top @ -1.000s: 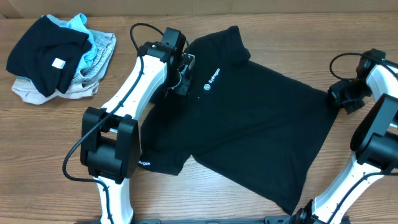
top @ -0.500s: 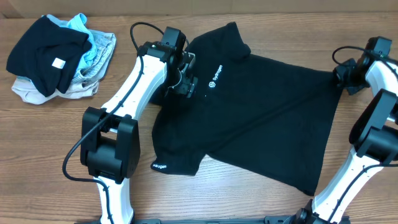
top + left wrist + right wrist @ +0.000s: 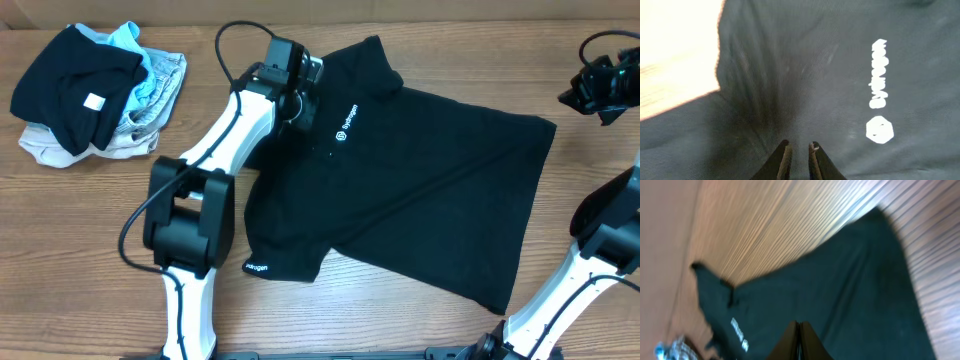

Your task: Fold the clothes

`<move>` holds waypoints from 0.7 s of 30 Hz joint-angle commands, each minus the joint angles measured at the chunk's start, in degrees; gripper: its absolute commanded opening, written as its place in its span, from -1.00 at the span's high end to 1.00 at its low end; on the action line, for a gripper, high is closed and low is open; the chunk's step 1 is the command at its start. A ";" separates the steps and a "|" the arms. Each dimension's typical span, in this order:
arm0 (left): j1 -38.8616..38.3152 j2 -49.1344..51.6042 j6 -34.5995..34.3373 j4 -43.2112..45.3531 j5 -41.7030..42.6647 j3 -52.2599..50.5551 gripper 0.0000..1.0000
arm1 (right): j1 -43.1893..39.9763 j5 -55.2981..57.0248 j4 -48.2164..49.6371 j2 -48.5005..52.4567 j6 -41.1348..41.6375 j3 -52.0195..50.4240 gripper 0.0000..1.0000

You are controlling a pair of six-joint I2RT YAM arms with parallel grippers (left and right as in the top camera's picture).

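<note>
Item: polo shirt [image 3: 420, 190], spread flat mid-table [image 3: 80, 250] | Long axis: diagonal, collar toward far edge, hem toward near right corner | left gripper [image 3: 798, 146]: slightly open, above shirt fabric beside chest logo [image 3: 345, 120] | right gripper [image 3: 799, 325]: clenched, empty, by far right corner

shirt [image 3: 420, 200] mid table [image 3: 80, 250], clothes pile [image 3: 95, 90] far left, L gripper [image 3: 799, 146] over shirt nr logo [image 3: 343, 122]
</note>
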 commanded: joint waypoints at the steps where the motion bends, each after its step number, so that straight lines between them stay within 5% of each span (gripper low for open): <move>1: 0.70 4.50 0.24 0.13 -1.07 0.48 0.78 | 2.45 -3.30 -2.43 -4.90 -5.92 1.60 0.90; 12: 7.74 8.22 -10.32 -0.74 -14.82 0.48 0.79 | 11.43 4.02 -10.91 -7.82 -9.25 -0.55 0.81; 21: 16.37 8.13 -7.96 -5.73 5.53 5.64 0.92 | 17.07 10.78 -4.52 -7.80 -3.72 -16.59 0.70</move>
